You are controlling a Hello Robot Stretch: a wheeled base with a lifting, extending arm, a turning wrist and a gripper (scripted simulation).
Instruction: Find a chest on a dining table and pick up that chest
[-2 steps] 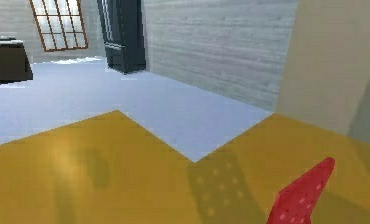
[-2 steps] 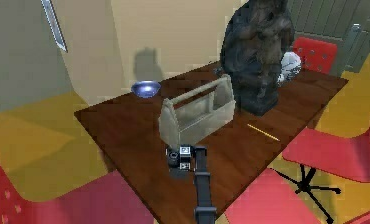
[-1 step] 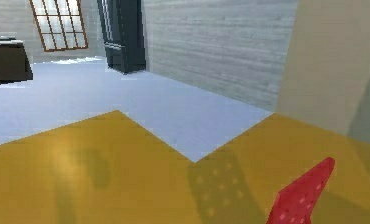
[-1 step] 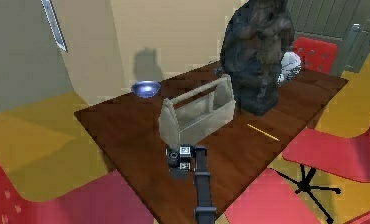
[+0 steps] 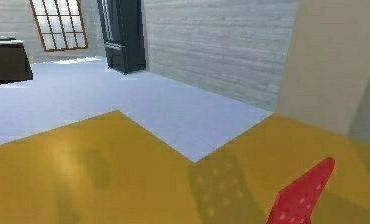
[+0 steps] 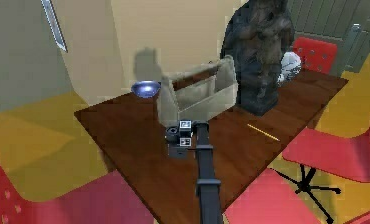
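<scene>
A tan open-topped chest (image 6: 198, 92) with a carrying handle stands on the dark wooden dining table (image 6: 123, 135), near its middle. The dark arm (image 6: 206, 185) rises from the arm side view's bottom edge and ends at the white marker squares (image 6: 180, 130), right in front of the chest. My gripper (image 6: 174, 114) is at the chest's near lower corner. I cannot tell whether it touches the chest or holds anything, because the chest rests on the table right behind it.
On the table are a blue bowl (image 6: 145, 88), a dark statue (image 6: 258, 50), a pale object (image 6: 290, 66) and a pencil (image 6: 260, 130). Red chairs (image 6: 338, 150) ring the table. In the forward view a red chair (image 5: 303, 195) stands on a yellow rug (image 5: 83, 160), with a dark cabinet (image 5: 123, 35) beyond.
</scene>
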